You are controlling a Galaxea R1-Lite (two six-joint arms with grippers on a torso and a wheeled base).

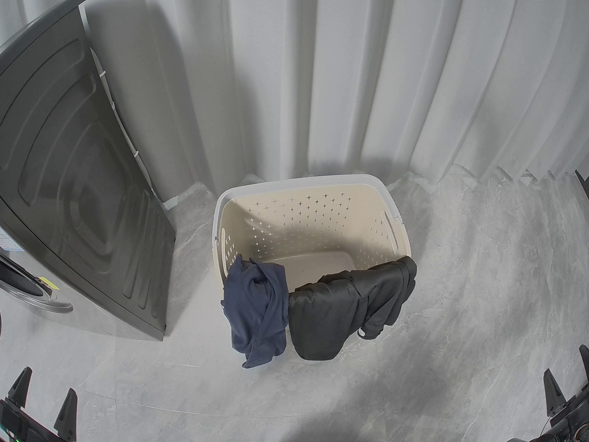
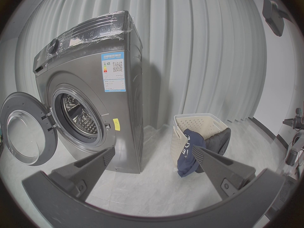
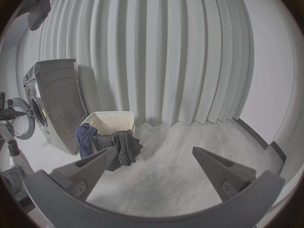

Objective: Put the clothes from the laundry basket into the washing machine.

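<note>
1. Hanging over the near rim of the laundry basket (image 1: pixel 307 182) are two pieces of clothing. There's a blue garment (image 1: pixel 257 308) toward the robot's left corner and a black garment (image 1: pixel 343 314) right beside it, touching it and running along to the right corner.
2. Both are half in, half out, with most of the cloth draping down the outside wall toward the floor (image 1: pixel 491 277). Can't tell if either hem actually reaches the floor.
3. The basket is cream with little star-shaped holes and a white rim. It stands upright on the grey marbled floor, just in front of the white curtain (image 1: pixel 368 62).
4. The washing machine (image 2: pixel 95 79) is on the robot's left of the basket, near it but not touching, with its ribbed side panel facing the basket.
5. Its round door (image 2: pixel 27 130) is swung wide open, so the left wrist view looks pretty much straight into the metal drum (image 2: pixel 77 117).
6. Left gripper (image 2: pixel 152 149): fingers spread wide with nothing between them. It sits low at the near left, well apart from the basket and the clothes.
7. Right gripper (image 3: pixel 153 149): fingers also spread wide, holding nothing. It's over at the near right, well apart from the basket.
</note>
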